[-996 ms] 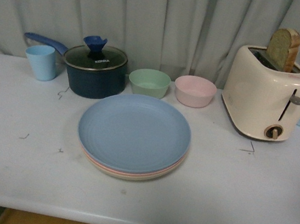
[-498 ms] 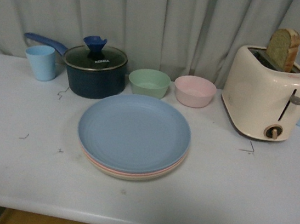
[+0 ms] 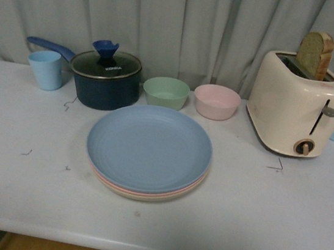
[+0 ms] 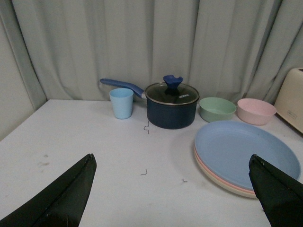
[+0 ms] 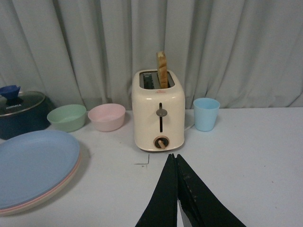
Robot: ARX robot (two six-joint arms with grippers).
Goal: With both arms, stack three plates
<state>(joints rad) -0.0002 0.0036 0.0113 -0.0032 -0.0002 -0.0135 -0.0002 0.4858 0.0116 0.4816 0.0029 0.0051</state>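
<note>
Plates: the round matte blue plate [image 3: 150, 147] lies on top of the pink plate [image 3: 146, 192], with the beige-cream plate [image 3: 139, 196] at the bottom, all on the pale grey table [image 3: 277, 220].
Change: in the front view nothing differs from a second ago; the stack and every item around it sit in the same places.
Front view only: it shows no arm at all, and takes in only part of the table.
Left wrist view: the left fingers [image 4: 170, 191] are spread wide apart and empty, the black tips at either side of the picture; the stack lies just beyond one tip, touching neither.
Right wrist view: the right fingers [image 5: 176, 194] are pressed together with nothing between them, hanging high over bare table; the stack sits well off to one side of them.
Beyond the stack: a dark blue lidded saucepan [image 3: 105, 80], a small green bowl [image 3: 166, 92], a small pink bowl [image 3: 217, 102].
Farther out: a cream toaster [image 5: 158, 116] holding a slice of bread [image 5: 162, 68] stands ahead of the right fingers, a light blue cup [image 5: 206, 114] beside it; another light blue cup [image 4: 121, 103] shows near the saucepan handle.
</note>
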